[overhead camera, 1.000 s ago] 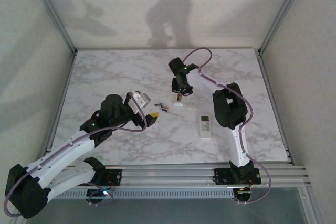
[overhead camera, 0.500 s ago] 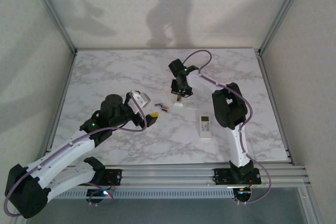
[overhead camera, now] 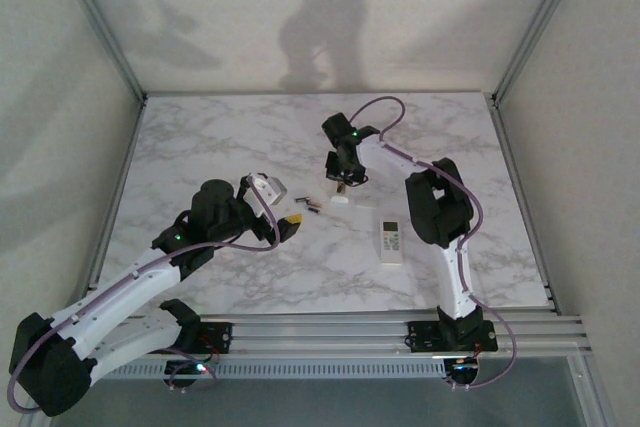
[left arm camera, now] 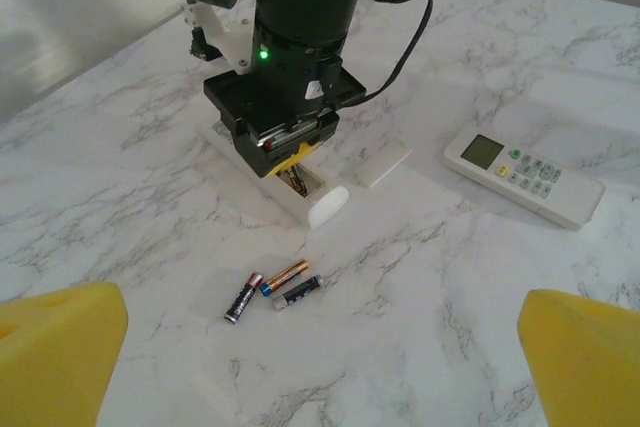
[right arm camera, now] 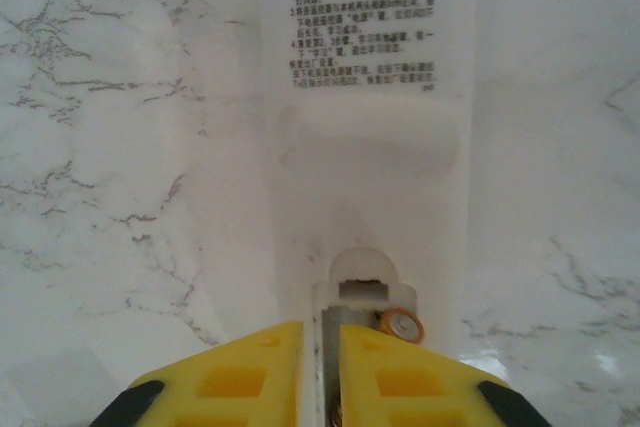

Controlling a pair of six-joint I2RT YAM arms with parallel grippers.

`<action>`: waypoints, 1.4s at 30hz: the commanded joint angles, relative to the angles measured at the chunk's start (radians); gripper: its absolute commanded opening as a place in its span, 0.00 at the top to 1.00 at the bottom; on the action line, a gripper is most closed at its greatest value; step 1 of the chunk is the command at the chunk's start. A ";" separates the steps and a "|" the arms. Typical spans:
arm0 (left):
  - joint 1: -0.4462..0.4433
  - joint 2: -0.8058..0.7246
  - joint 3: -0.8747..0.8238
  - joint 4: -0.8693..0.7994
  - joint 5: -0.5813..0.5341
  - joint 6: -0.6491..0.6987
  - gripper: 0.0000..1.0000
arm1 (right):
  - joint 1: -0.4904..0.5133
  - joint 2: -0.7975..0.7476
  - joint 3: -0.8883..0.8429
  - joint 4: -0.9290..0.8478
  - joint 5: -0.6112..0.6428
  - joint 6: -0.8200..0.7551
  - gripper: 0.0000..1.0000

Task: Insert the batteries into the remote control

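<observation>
Insertion step in hand, by the look of it. Find the right gripper (left arm camera: 285,152) set low on the open battery compartment (left arm camera: 300,185) of the face-down remote control (right arm camera: 365,147) — yellow fingers (right arm camera: 235,372) pressed nearly together, only a thin slot left between. Cannot tell whether pinching a battery in that slot or merely pushing; see one orange-copper battery end (right arm camera: 402,325) inside the compartment, at the tip of one finger. Probably held so steep in order to press a cell down against the contact.

Three loose batteries (left arm camera: 285,272) lying close together on the bench (left arm camera: 120,147), near the compartment — within short reach for the next picks. Compartment cover (left arm camera: 383,165) set aside just beside the remote control, so not blocking the opening. Second remote (left arm camera: 525,179), face up, well apart; apparently not needed for this step.

Left gripper (left arm camera: 320,347) spread wide and empty, hanging above the bench near the loose batteries, likely parked there so as not to crowd the right arm.
</observation>
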State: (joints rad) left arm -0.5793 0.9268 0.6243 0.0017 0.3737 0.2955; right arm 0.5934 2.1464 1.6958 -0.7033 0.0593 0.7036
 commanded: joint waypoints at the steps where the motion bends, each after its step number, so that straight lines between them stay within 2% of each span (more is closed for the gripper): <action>1: 0.004 0.003 0.026 -0.008 0.001 0.002 0.01 | -0.004 -0.079 0.000 -0.049 0.062 0.016 0.82; 13: 0.003 0.004 0.028 -0.012 0.001 0.002 0.01 | -0.011 -0.033 -0.009 -0.041 0.063 0.029 0.78; 21: 0.004 0.005 0.028 -0.014 -0.002 0.003 0.01 | -0.012 0.016 0.030 -0.056 0.085 0.007 0.72; 28: 0.003 0.014 0.029 -0.015 0.001 0.003 0.01 | -0.012 0.022 0.013 -0.038 0.069 0.005 0.80; 42: 0.004 0.022 0.034 -0.020 0.002 0.002 0.01 | -0.004 0.016 -0.013 -0.045 0.024 0.035 0.85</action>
State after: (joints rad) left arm -0.5793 0.9455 0.6262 -0.0044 0.3737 0.2955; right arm 0.5850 2.1551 1.6924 -0.7277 0.1032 0.7216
